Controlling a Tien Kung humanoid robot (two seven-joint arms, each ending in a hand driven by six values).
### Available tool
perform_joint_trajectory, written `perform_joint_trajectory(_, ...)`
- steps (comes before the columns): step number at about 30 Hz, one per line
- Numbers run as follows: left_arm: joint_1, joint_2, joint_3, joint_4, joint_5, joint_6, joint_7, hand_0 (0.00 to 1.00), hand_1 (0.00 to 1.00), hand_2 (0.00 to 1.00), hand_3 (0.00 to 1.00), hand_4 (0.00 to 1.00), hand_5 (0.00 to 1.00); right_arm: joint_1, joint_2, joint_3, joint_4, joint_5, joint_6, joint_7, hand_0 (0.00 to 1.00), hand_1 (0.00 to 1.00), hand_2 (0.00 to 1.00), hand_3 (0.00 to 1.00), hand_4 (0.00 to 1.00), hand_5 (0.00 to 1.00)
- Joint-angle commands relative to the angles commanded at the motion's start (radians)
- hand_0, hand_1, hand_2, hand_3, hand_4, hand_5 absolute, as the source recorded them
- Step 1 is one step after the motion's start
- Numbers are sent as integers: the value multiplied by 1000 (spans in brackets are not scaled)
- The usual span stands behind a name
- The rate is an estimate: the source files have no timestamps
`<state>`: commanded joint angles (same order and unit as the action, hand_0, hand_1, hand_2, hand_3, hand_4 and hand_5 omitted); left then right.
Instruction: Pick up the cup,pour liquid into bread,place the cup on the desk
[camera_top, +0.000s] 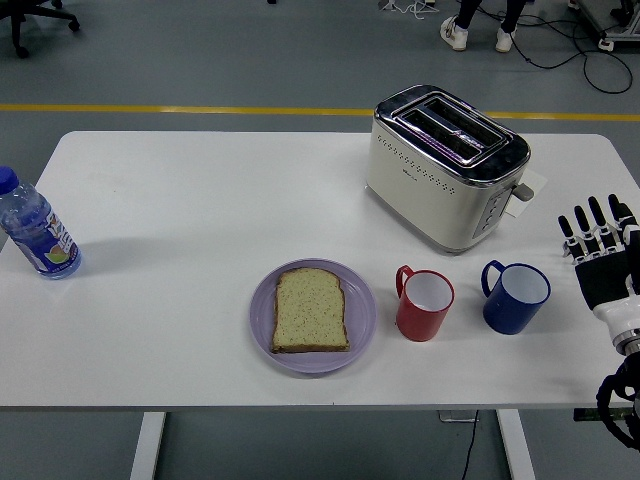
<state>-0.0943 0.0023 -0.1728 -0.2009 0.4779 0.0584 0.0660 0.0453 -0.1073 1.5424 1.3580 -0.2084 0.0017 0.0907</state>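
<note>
At the far left edge of the white tabletop (200, 200) stands a water bottle (34, 227) with a blue cap, upright and partly cut off by the picture's border, well apart from everything else. Toward the middle, near the front edge, a lilac plate (313, 316) carries a single slice of bread (311, 310), lying flat with its rounded top pointing away from the robot. Just to the right of the plate is a red cup (425, 303), upright, white inside, its handle turned to the left toward the plate. Behind it and a little to the right sits a cream-and-chrome toaster (445, 165), set at an angle, with its two slots open on top and its lever side facing the right front. In front of the toaster's right end stands a blue cup (516, 296), upright, near the red one but not touching it, its handle also on the left. Right of the blue cup, at the picture's right edge, the right hand (598, 250) is held up with its palm side toward the robot and its fingers (582, 227) straight and spread, holding nothing; it is near the blue cup but clear of it, with bare tabletop between them, and farther still from the red cup.
</note>
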Motion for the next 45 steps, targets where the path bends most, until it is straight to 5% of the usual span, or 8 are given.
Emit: perform_joint_trajectory(45, 9, 3, 10, 2, 3, 1, 1, 635, 644, 655, 552, 322, 836, -13, 9, 6, -26, 88, -38, 44, 650, 569, 631, 610, 630, 209)
